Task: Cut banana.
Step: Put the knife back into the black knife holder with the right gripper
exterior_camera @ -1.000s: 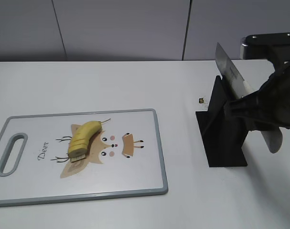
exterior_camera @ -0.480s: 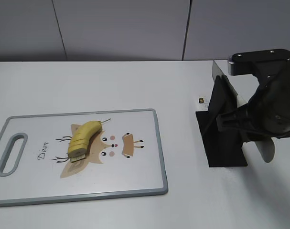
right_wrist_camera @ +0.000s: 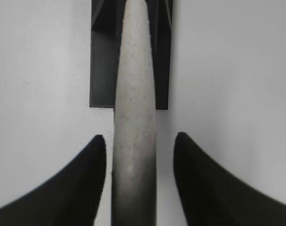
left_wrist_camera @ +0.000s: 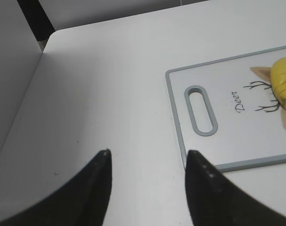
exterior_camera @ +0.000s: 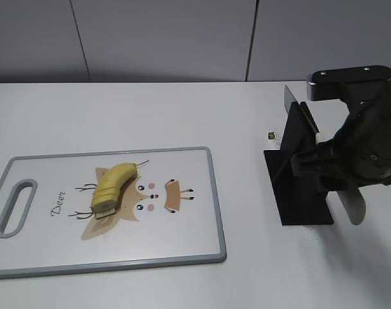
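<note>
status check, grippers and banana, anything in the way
Left gripper open, empty. Right gripper open astride knife handle in stand. Banana on cutting board, nothing blocking.

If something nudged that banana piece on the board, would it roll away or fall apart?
The banana is curved and lies on its side, so it would probably rock or slide, not roll far. Lines across its near end look like slice cuts, so those pieces may separate. The smooth cutting board likely offers little grip.
</note>
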`<state>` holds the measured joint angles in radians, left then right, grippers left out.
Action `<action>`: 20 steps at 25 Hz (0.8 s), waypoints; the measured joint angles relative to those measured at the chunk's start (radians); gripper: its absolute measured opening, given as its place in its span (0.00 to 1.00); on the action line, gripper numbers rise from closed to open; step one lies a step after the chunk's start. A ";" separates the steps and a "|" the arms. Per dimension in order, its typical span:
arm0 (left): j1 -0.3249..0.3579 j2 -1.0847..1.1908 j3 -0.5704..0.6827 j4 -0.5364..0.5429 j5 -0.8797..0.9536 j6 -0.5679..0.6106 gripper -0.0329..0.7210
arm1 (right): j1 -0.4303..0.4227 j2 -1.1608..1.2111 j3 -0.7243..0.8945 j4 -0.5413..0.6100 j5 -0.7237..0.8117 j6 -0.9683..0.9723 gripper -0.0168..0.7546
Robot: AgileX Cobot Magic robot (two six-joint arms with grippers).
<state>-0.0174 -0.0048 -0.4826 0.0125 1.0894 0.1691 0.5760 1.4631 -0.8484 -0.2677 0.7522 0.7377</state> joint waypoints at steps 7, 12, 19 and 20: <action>0.000 0.000 0.000 0.000 0.000 0.000 0.69 | 0.000 -0.066 -0.002 0.021 0.009 -0.052 0.86; 0.000 0.000 0.000 0.000 0.000 0.000 0.69 | 0.000 -0.233 -0.004 0.123 0.005 -0.309 0.86; 0.000 0.000 0.000 -0.005 0.000 0.000 0.69 | 0.000 -0.535 0.063 0.364 0.037 -0.793 0.85; 0.000 0.000 0.000 -0.007 0.000 0.000 0.69 | 0.000 -0.575 0.086 0.368 0.047 -0.812 0.85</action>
<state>-0.0174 -0.0048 -0.4826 0.0053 1.0894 0.1691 0.5760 0.8880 -0.7627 0.1008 0.7995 -0.0740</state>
